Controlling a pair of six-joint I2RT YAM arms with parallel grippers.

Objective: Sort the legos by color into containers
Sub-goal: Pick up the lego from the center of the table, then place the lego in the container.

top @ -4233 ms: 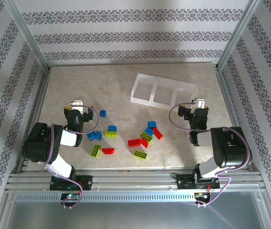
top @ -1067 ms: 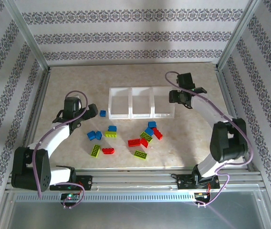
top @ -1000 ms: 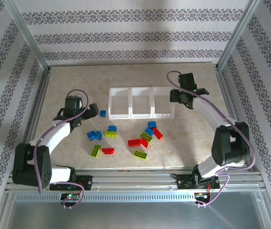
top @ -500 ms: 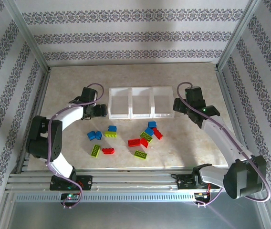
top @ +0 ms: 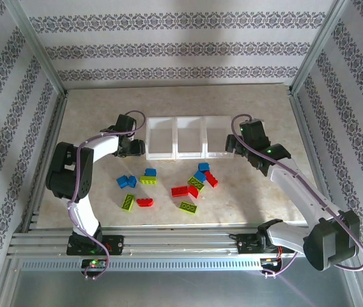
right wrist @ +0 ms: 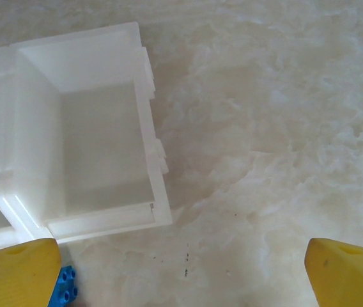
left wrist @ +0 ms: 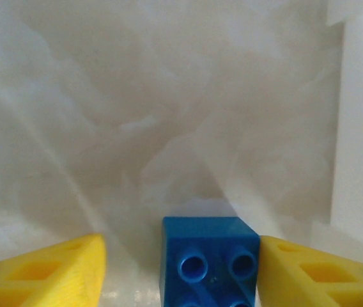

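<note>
One blue brick [left wrist: 210, 262] sits on the bench [left wrist: 137, 96] beside the tray's [left wrist: 360, 128] left end, your left fingers [left wrist: 41, 268] straddling it, apart, ready to pinch, while your right fingers [right wrist: 15, 268] hang wide apart, empty.

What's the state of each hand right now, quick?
Left hand: open, fingers either side of a blue lego, a gap showing on one side, not gripped.
Right hand: open wide, holding nothing.
</note>
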